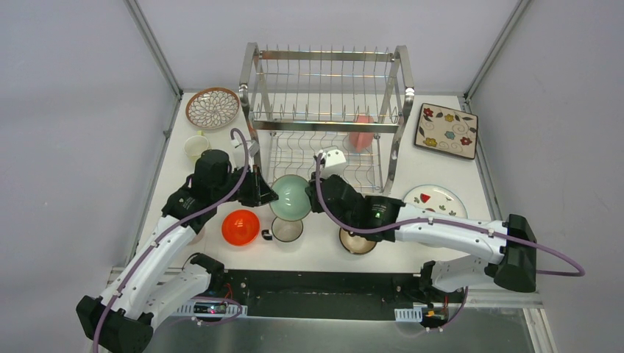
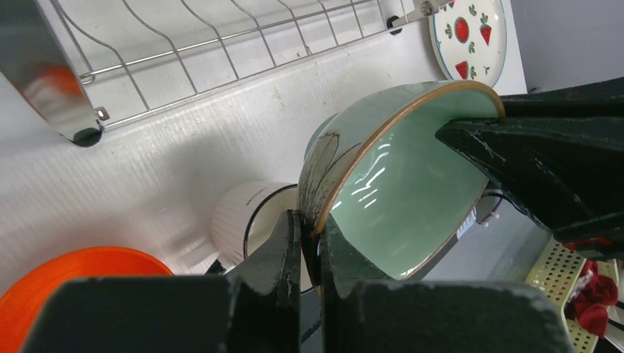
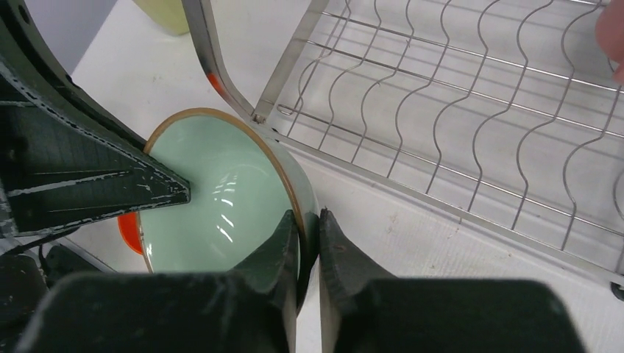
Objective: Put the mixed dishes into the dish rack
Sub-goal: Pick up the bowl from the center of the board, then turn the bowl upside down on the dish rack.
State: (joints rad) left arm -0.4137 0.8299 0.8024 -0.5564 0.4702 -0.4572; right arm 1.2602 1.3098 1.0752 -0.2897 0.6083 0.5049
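Clamped from both sides by left gripper (image 2: 310, 243) and right gripper (image 3: 309, 243), rim pinched in each wrist view: mint bowl (image 1: 291, 197), mid-desk, just before the rack (image 1: 324, 95); pink cup (image 1: 360, 136) inside the rack.

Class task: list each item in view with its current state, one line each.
Mint bowl: open side up, rim held by both grippers.
Left gripper: shut on mint bowl.
Right gripper: shut on mint bowl.
Orange bowl: upright on table.
Strawberry plate: flat on table.
Rack: pink cup inside.
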